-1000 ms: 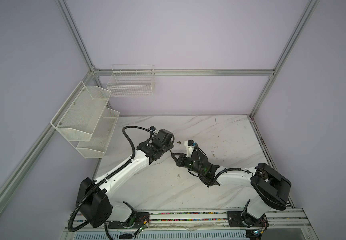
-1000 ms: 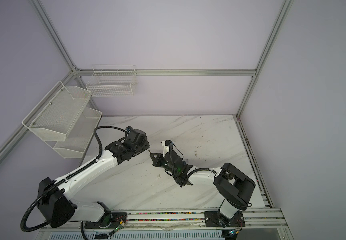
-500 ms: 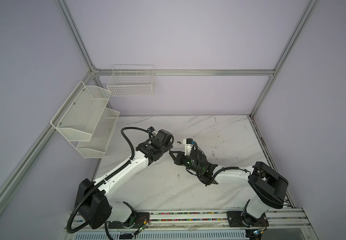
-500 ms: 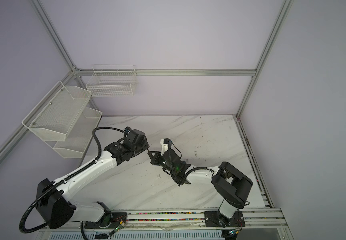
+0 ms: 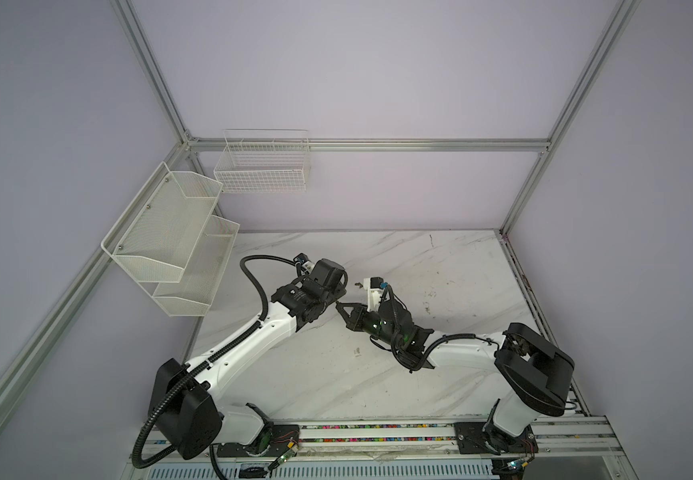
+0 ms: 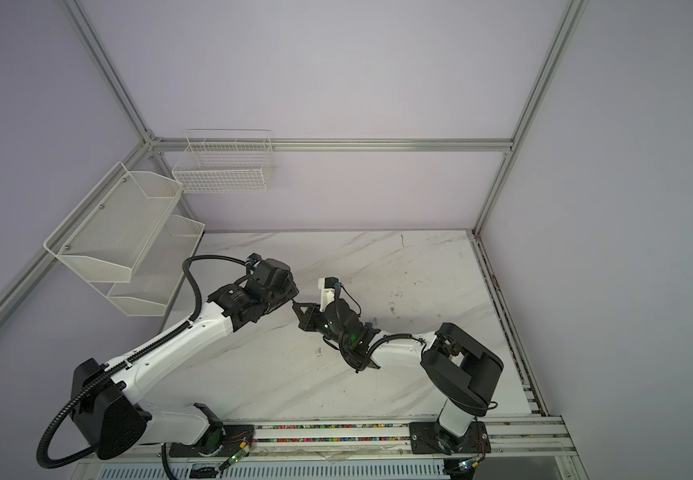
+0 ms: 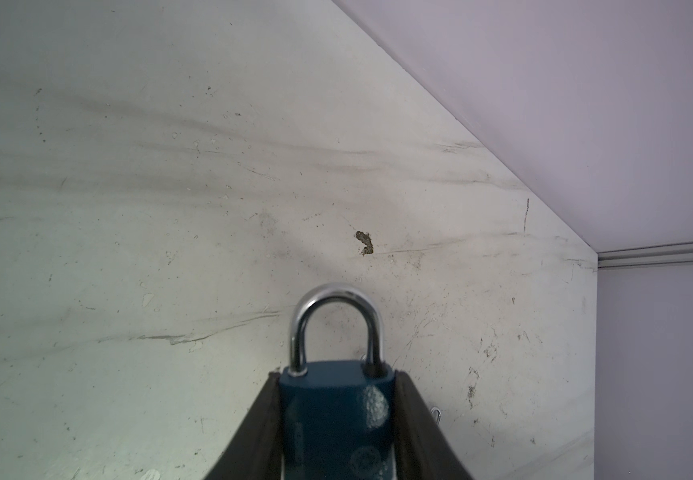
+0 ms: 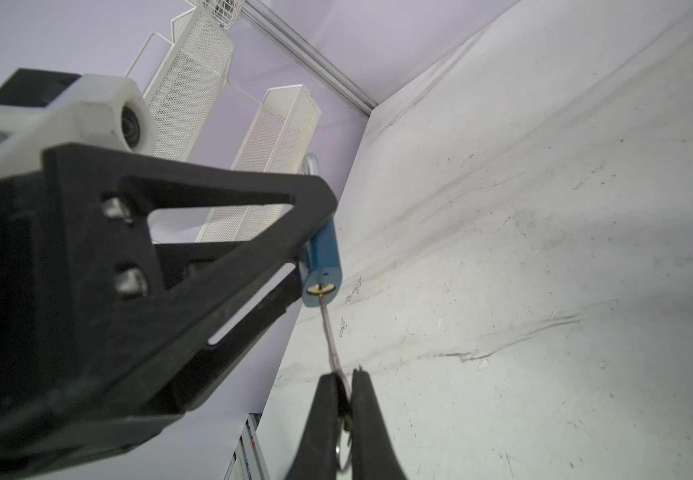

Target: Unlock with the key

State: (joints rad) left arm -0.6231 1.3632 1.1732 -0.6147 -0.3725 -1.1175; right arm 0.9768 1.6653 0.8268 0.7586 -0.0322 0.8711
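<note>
Insertion step: clamping padlock point(image 7: 336, 411) in left gripper point(image 7: 336, 374), pinching key point(image 8: 328, 328) in right gripper point(image 8: 347, 376), tip at padlock's keyway point(image 8: 322, 289); likely needs seating, then turning.

Crowded centre, free room behind and to the right

In both top views the left arm point(image 5: 245, 345) and right arm point(image 5: 461, 357) met tip to tip at mid-frame over the table point(image 5: 440, 266). The left gripper point(image 7: 336, 376) was clamped on the padlock point(image 7: 336, 415), and the right gripper point(image 8: 342, 374) pinched the key point(image 8: 328, 328), which bridged the gap and left no passage between them. Bare marble lay free toward the back, right and front of the frame. Mesh shelves point(image 5: 170, 241) and a wire basket point(image 5: 261, 170) jutted from the walls at upper left.
</note>
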